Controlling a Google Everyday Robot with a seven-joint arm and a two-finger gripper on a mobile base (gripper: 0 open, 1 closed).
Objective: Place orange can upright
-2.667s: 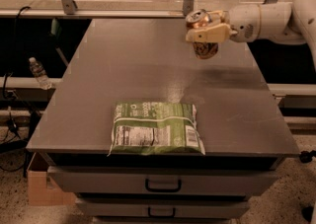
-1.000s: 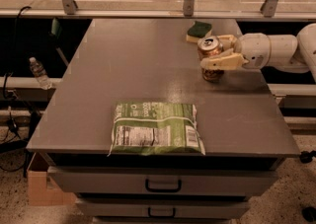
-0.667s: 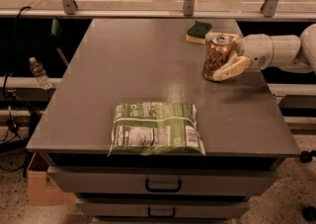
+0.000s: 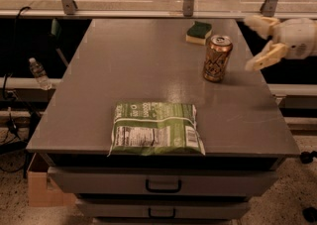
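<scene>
The shiny copper-orange metal drink can [image 4: 217, 58] with its silver lid and dark jagged markings stands upright on the grey worktop [image 4: 143, 60], in the upper right part of the frame. Its lid faces up and its base sits flat on the surface. Just behind it, nearer to the far edge, lies a small green and yellow sponge [image 4: 199, 31], apart from the can.

The pale two-finger gripper [image 4: 251, 43] is at the right edge of the frame, beside the worktop and to the right of the can. The jaws are wide open and hold nothing, and there is a clear gap between them and the can.

The large green snack bag [image 4: 156, 128] lies flat in the lower middle of the frame, well apart from the can.

In my judgement the placing itself is done, and the step in hand is the retreat of the arm. The next move calls only for keeping the open jaws away from the can, so that nothing brushes it and tips it over.
</scene>
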